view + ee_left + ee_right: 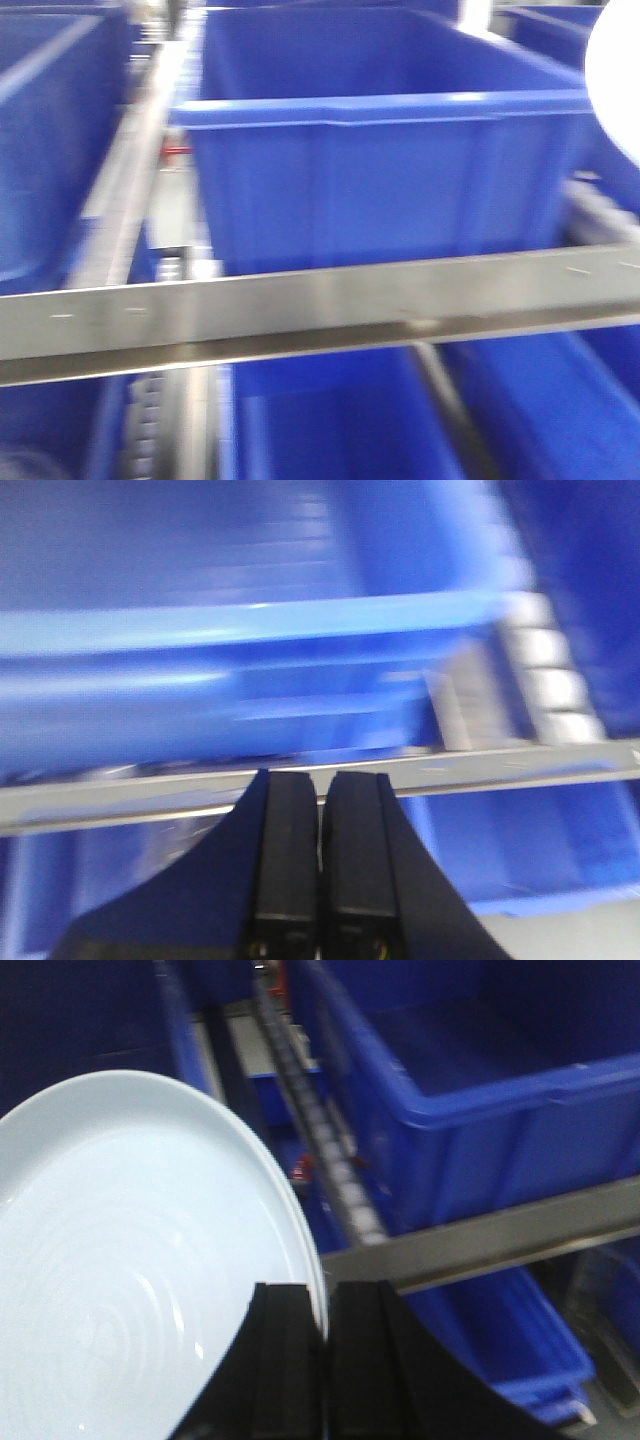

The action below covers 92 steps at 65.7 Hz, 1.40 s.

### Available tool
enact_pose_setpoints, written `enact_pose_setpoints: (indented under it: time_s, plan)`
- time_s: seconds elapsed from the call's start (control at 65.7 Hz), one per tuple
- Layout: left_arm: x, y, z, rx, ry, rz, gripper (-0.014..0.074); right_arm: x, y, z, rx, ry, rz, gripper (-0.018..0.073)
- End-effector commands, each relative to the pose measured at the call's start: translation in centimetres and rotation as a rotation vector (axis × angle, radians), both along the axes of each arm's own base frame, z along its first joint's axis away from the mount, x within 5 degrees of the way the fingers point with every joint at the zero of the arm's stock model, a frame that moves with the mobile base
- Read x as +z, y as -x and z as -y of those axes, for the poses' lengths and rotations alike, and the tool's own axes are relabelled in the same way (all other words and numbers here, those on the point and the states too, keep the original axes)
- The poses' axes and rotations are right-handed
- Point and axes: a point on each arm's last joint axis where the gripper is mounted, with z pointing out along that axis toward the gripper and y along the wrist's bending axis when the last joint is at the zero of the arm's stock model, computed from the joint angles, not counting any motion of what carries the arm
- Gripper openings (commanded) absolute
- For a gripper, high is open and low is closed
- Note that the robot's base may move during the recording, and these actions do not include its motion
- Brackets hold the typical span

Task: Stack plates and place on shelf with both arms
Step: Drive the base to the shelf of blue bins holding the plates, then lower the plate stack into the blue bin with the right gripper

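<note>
Now | right gripper [323,1345] clamped on plate [130,1270] rim | left gripper [320,870] closed, empty, facing blue bin [240,630]

All three views soft with motion blur, worst in the left wrist view, where the blue bin [250,670] smears into horizontal streaks. Light even and fairly bright; a dull sheen runs along the metal shelf rail [320,305] below the front bin [385,150]. Plate [130,1270] shows faint ringed glare, overexposed white at frame edge [615,75].
</note>
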Motion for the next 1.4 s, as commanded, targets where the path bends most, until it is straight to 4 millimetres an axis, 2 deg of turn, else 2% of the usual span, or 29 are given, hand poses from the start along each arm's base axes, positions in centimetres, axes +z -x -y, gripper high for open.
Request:
enact_pose_setpoints:
  time_s: [0.0, 1.385]
  plan:
    - [1.61, -0.45, 0.13, -0.006, 0.021, 0.106, 0.0082, 1.85, 0.00, -0.05, 0.006, 0.018, 0.125, 0.0057]
    - [1.61, -0.45, 0.13, -0.006, 0.021, 0.106, 0.0082, 1.85, 0.00, -0.05, 0.006, 0.018, 0.124, 0.0057]
